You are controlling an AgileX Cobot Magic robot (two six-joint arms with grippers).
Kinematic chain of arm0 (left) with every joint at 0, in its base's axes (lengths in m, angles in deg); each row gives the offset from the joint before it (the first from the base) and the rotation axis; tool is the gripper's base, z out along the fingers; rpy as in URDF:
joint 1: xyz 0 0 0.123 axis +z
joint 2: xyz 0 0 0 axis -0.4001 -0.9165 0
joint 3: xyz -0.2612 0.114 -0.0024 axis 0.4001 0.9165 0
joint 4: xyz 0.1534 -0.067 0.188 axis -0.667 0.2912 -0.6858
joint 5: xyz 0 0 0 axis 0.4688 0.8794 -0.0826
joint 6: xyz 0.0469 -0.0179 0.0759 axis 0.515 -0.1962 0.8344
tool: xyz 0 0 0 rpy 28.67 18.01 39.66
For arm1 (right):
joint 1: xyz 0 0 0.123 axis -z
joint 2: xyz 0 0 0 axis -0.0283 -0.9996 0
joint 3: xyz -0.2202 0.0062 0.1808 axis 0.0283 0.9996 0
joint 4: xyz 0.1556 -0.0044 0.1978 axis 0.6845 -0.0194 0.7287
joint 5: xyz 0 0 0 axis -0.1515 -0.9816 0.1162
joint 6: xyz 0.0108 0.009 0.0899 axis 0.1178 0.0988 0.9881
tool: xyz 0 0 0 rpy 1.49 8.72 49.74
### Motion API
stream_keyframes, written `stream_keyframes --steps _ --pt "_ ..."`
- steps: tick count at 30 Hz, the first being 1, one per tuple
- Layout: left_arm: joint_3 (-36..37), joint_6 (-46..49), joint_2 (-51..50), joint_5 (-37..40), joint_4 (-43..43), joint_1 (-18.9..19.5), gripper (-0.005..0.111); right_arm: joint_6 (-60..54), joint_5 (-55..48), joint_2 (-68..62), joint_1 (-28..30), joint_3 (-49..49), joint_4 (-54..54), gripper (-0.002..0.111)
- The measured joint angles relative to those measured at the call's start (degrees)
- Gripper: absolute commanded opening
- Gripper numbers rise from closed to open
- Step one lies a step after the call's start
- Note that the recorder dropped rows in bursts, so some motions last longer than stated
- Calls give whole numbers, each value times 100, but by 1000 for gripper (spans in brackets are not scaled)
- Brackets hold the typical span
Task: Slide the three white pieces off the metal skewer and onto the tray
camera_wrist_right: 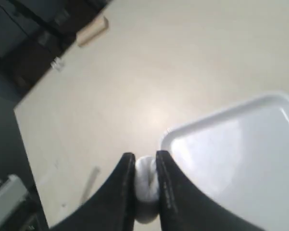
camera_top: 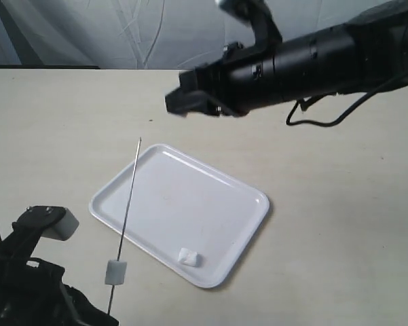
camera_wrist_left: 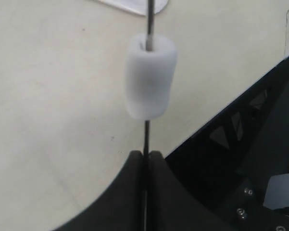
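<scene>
The skewer (camera_top: 129,204), thin, grey and straight, is pinched near one end in the left gripper (camera_wrist_left: 145,156) and slants away from it across the tray's rim. One white piece (camera_wrist_left: 150,79), a stubby cylinder, sits threaded on it just beyond the fingertips. A second piece (camera_wrist_right: 145,185) is squeezed between the right gripper's (camera_wrist_right: 145,156) jaws, off the table. The third piece (camera_top: 189,257) lies loose on the tray (camera_top: 190,197), a glossy white rectangle, apart from both grippers.

surface: cream tabletop (camera_top: 47,122) | backdrop: pale wrinkled sheet (camera_top: 88,30) | light: soft, even
</scene>
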Motion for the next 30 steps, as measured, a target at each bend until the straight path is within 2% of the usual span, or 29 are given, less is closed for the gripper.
stream_keyframes --steps 4,8,11,16,21,30 --pt "-311 -245 0 247 -531 0 0 297 213 -312 -168 426 -680 13" --pt "-628 -822 0 447 -1268 0 0 349 265 -663 -222 756 -772 13" --pt "-764 -1060 -35 473 -1552 0 0 349 265 -880 -233 836 -759 19" --pt "-894 -1137 -310 347 -1652 0 0 295 255 -1008 -233 835 -483 38" --pt "-935 -1160 -690 -68 -1663 0 0 103 100 -1008 -233 835 -122 38" --pt "-1219 -1146 -836 -250 -1561 0 0 -848 -1325 -1008 -235 835 571 38"
